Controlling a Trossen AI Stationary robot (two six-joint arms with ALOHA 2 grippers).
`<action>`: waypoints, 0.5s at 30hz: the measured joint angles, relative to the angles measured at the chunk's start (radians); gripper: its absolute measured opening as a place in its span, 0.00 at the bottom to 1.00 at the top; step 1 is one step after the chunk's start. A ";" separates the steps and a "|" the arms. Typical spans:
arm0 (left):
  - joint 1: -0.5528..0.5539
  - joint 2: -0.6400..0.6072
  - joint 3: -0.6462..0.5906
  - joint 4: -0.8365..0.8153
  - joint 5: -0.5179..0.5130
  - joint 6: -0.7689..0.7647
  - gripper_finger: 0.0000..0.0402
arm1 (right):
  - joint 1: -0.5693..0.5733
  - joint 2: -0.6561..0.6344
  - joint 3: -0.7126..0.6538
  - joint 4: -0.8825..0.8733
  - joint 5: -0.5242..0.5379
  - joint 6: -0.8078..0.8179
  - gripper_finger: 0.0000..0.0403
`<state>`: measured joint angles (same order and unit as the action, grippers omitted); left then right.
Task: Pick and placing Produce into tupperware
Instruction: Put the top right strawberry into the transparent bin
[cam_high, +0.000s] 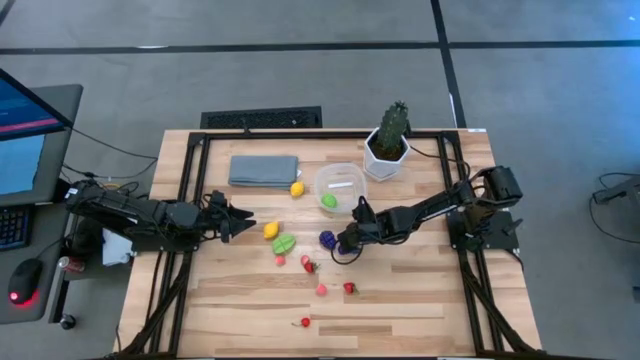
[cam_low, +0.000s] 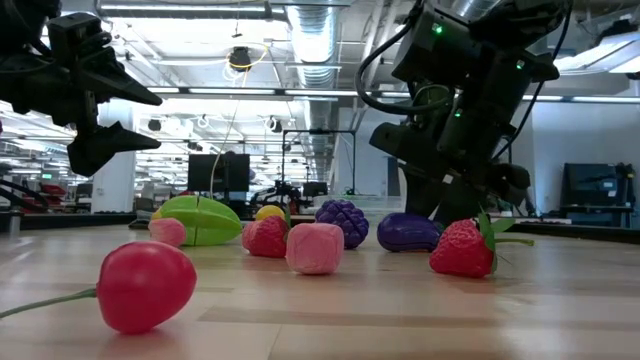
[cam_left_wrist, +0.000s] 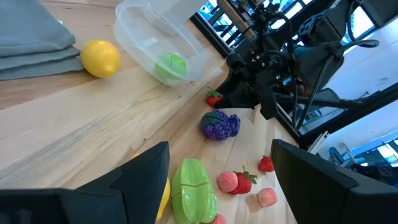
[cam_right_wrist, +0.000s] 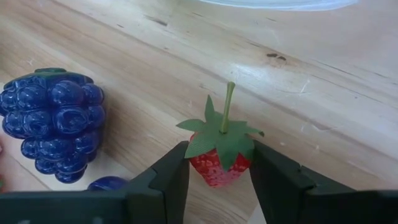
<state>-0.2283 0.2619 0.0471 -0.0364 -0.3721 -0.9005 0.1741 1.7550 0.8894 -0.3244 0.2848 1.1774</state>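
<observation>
The clear round tupperware (cam_high: 340, 185) stands on the table with a green piece (cam_high: 329, 201) inside. Toy produce lies loose near it: a yellow lemon (cam_high: 297, 188), a yellow piece (cam_high: 271, 230), a green piece (cam_high: 284, 243), purple grapes (cam_high: 327, 239) and several small red and pink pieces (cam_high: 321, 289). My right gripper (cam_high: 346, 240) is low beside the grapes (cam_right_wrist: 53, 124), shut on a red strawberry (cam_right_wrist: 219, 158). My left gripper (cam_high: 243, 222) hangs open above the table beside the yellow piece, with the green piece (cam_left_wrist: 193, 190) between its fingers' lines in its wrist view. My right gripper pinches the strawberry's red body (cam_right_wrist: 214, 171) between its two fingers, one on each side. The fingers (cam_right_wrist: 171, 180) come slanting down from the table's right. The green leaf cap and stem (cam_right_wrist: 229, 99) point away from the gripper. Whether the strawberry is clear of the table, I cannot tell.
A folded grey-blue cloth (cam_high: 264, 170) lies left of the tupperware. A potted cactus (cam_high: 388, 140) stands at the far edge, right of it. A small dark purple piece (cam_right_wrist: 107, 183) lies close to the grapes. Bare wood shows along the near edge.
</observation>
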 joint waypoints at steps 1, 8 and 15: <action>0.000 0.000 0.000 0.000 0.000 0.000 0.68 | 0.000 0.000 0.000 0.000 0.000 0.000 0.47; 0.000 0.000 0.000 0.000 0.000 0.000 0.68 | 0.000 0.000 0.000 0.010 0.000 -0.005 0.48; 0.000 0.000 0.000 0.000 0.000 0.000 0.68 | 0.000 0.000 0.000 0.019 0.000 -0.008 0.45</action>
<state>-0.2284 0.2619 0.0471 -0.0364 -0.3725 -0.9005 0.1741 1.7550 0.8894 -0.3054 0.2848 1.1690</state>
